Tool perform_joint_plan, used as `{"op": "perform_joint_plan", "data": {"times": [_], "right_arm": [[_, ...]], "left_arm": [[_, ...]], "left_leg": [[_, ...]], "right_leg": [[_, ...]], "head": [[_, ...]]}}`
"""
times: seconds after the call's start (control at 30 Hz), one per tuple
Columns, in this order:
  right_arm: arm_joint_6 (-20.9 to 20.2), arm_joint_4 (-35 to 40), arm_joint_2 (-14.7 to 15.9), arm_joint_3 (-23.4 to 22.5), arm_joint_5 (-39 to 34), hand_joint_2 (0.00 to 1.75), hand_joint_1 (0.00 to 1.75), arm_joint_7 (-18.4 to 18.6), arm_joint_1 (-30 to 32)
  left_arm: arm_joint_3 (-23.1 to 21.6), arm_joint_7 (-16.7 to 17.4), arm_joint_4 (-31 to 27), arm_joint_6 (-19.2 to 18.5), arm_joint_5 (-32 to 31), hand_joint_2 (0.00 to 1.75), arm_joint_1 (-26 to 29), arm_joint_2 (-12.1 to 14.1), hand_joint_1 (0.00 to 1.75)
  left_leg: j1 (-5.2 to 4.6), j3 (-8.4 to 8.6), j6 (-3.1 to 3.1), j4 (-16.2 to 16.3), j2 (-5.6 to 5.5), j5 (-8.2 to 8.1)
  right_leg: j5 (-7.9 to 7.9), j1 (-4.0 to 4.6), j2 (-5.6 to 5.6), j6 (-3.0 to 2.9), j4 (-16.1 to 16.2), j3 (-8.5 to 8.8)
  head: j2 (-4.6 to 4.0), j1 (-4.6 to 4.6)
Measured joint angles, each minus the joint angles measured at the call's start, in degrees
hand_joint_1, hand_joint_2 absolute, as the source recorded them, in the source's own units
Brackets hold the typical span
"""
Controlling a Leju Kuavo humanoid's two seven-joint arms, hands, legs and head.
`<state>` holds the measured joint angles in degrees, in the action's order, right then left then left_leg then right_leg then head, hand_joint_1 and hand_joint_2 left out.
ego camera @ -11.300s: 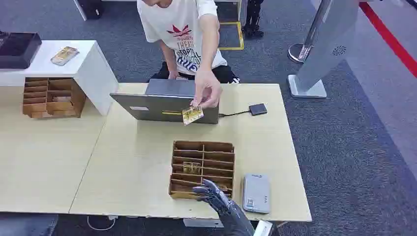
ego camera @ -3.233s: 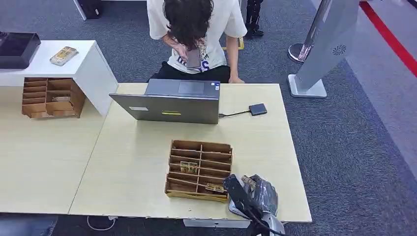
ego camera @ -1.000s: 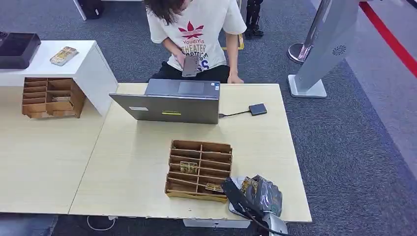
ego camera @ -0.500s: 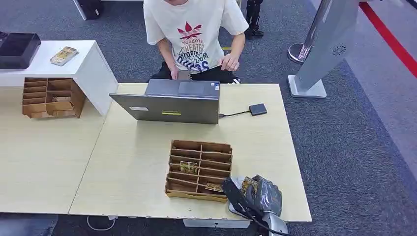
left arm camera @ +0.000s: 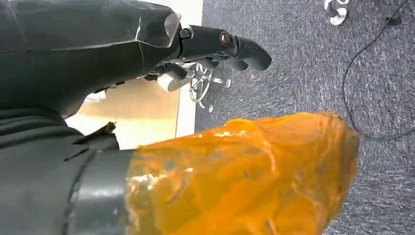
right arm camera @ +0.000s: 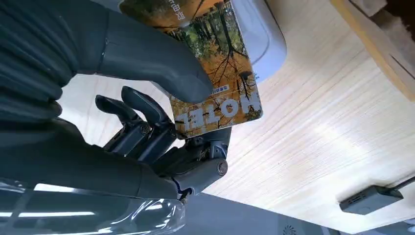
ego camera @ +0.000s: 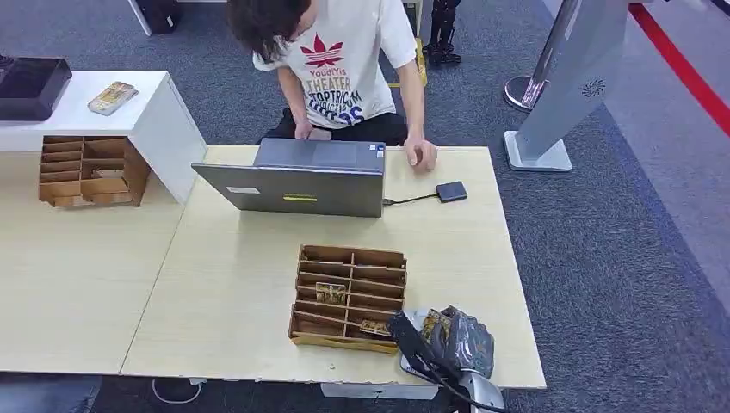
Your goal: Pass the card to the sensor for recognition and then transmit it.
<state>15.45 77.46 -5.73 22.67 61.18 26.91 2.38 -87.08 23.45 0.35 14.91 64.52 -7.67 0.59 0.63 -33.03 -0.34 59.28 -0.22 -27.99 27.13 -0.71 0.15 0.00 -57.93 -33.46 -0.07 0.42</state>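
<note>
Right hand: our right hand point(ego camera: 460, 342) pinches the card point(right arm camera: 220, 73) between thumb and fingers, hovering over the sensor point(right arm camera: 262, 36) at the desk's point(ego camera: 232, 284) near right corner. It sits where it did a second ago, so we read the card as being held for recognition.
Card: it is in our grasp, tilted, its "HOTEL" face toward the wrist camera, just above the pale sensor. We cannot tell whether it touches.
Left hand: our left hand point(left arm camera: 215, 46) hangs off the desk over carpet, fingers open and extended, holding nothing.
Change: the person point(ego camera: 344, 60) now leans over the laptop point(ego camera: 293, 185) with a hand point(ego camera: 421, 155) down on the desk's far edge, where half a second ago it was raised. Nothing else has shifted.
Meaning: scanning seems under way. The handover is not yet begun, and the person's free hand is not held out to receive.
Tray: the organiser point(ego camera: 349, 297) beside our hand holds other cards.
</note>
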Motion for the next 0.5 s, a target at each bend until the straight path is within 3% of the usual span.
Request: {"op": "perform_joint_plan", "data": {"times": [0.5], "right_arm": [[-0.13, 0.0, 0.0, 0.0, 0.02, 1.75, 1.75, 0.0, 0.0]], "left_arm": [[-0.13, 0.0, 0.0, 0.0, 0.22, 0.0, -0.19, 0.0, 0.0]], "left_leg": [[0.0, 0.0, 0.0, 0.0, 0.0, 0.0]], "right_leg": [[0.0, 0.0, 0.0, 0.0, 0.0, 0.01]], "head": [[0.0, 0.0]]}}
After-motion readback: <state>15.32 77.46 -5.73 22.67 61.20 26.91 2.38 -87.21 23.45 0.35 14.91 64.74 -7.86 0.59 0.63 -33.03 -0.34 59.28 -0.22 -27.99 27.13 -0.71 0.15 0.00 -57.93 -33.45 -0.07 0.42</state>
